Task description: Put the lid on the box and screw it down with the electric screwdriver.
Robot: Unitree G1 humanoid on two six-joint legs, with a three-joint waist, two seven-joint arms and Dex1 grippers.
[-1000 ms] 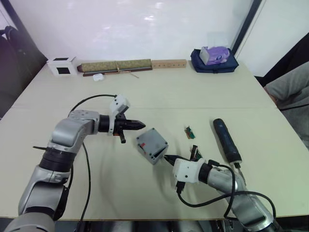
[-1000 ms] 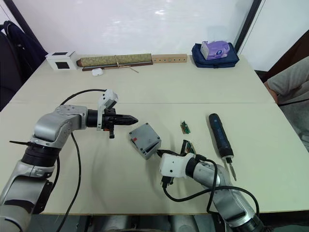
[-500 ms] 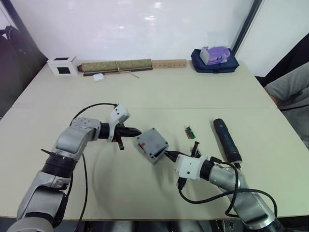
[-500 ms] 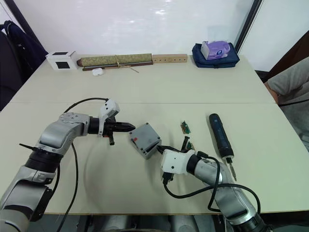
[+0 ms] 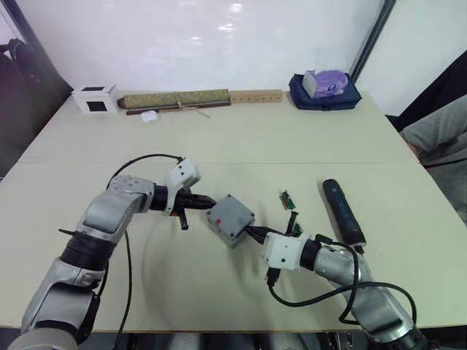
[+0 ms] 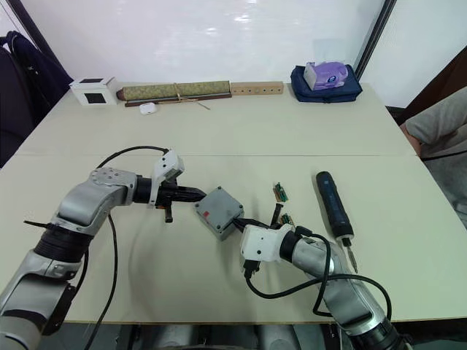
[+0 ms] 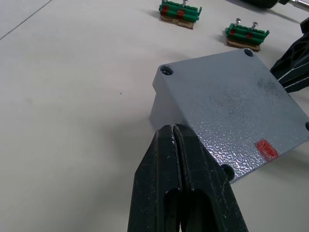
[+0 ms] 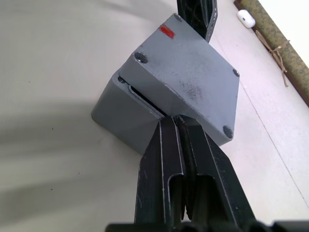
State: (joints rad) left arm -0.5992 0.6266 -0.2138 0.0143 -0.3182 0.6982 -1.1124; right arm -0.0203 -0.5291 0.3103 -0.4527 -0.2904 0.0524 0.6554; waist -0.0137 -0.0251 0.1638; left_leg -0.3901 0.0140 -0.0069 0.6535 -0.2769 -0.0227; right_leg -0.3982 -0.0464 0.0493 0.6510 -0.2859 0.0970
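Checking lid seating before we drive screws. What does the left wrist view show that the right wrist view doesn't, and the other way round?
Left wrist alone: two green strips on the table beyond the lid.
Right wrist alone: the box wall under the lid, with a dark gap at the seam, so the lid looks not fully seated. There is also a rolled mat farther back.
Both: the lid's top with its red mark and corner holes, plus the left gripper and right gripper, each shut, tips at opposite lid edges.

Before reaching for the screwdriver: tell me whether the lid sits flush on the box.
Not flush. The lid lies on the box but shifted sideways: in the right wrist view it leaves one wall's rim uncovered, with a dark gap along the seam.
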